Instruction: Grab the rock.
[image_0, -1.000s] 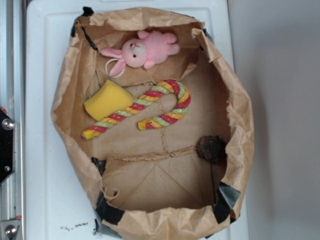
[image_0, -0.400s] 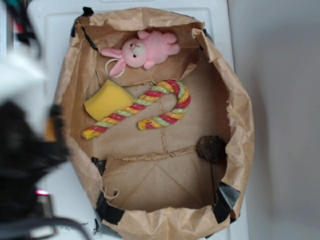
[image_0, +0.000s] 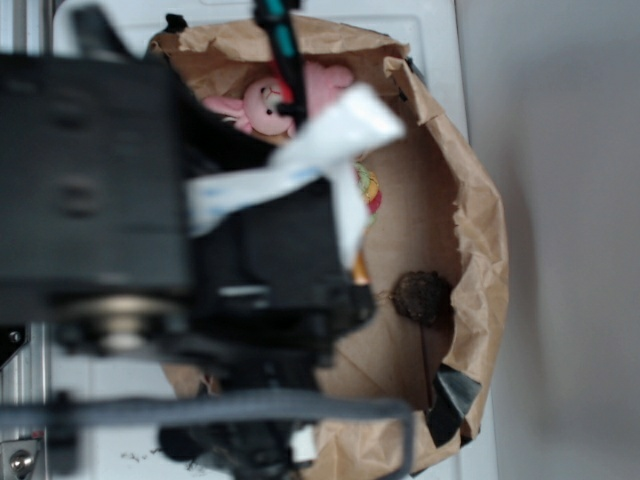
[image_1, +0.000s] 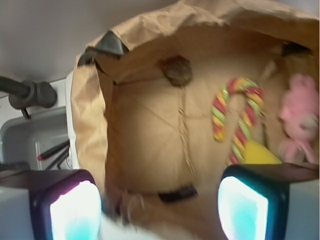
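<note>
Approaching with my claw (image_1: 160, 210) spread wide and empty above the bag (image_1: 90, 125), I judge it must next reach the rock (image_1: 176, 70)

It looked like a robot lab: a black robot arm (image_0: 150, 230) hung over a paper bag (image_0: 480, 260) of toys on a white tabletop (image_0: 100, 50), metal framing (image_0: 20, 400) alongside.

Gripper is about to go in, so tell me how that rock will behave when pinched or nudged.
The rock looks roundish, so a nudge may roll it along the paper bag floor. Its bumpy surface probably grips well. It looks rigid, unlikely to squash between the gripper fingers, which stand wide apart.
</note>
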